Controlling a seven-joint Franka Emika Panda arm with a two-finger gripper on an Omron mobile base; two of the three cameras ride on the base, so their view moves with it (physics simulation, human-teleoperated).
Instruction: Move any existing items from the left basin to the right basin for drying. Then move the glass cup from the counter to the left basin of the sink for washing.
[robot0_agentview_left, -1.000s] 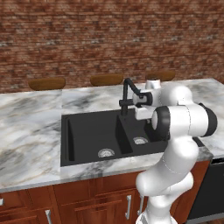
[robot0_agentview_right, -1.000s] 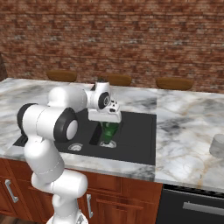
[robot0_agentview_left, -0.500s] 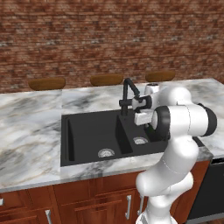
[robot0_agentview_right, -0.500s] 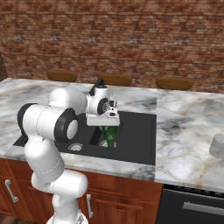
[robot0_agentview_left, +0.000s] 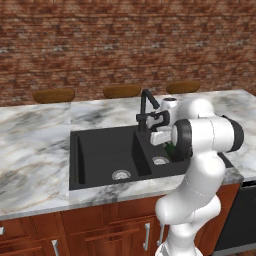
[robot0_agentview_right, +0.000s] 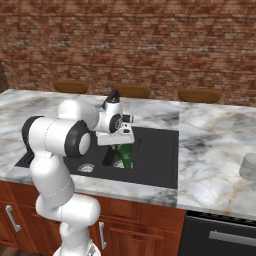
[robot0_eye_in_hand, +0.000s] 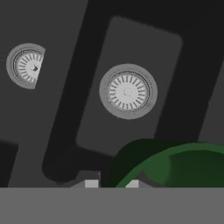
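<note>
Now on step 1: gripper (robot0_agentview_right: 123, 151) clamped on green item (robot0_agentview_right: 125, 156), held over right basin (robot0_eye_in_hand: 131, 57) w/ its drain (robot0_eye_in_hand: 127, 91) below. Next: lower, let go there, then fetch cup (robot0_agentview_right: 248, 166) from counter (robot0_agentview_right: 215, 145) for left basin (robot0_agentview_left: 102, 150).

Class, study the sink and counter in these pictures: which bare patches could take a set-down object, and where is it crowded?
Free: the left basin floor around its drain, and the marble counter left of the sink. In the right base view, counter between the sink edge and the glass cup is bare. Crowded: the right basin, where the gripper holds the green item by the faucet.
</note>
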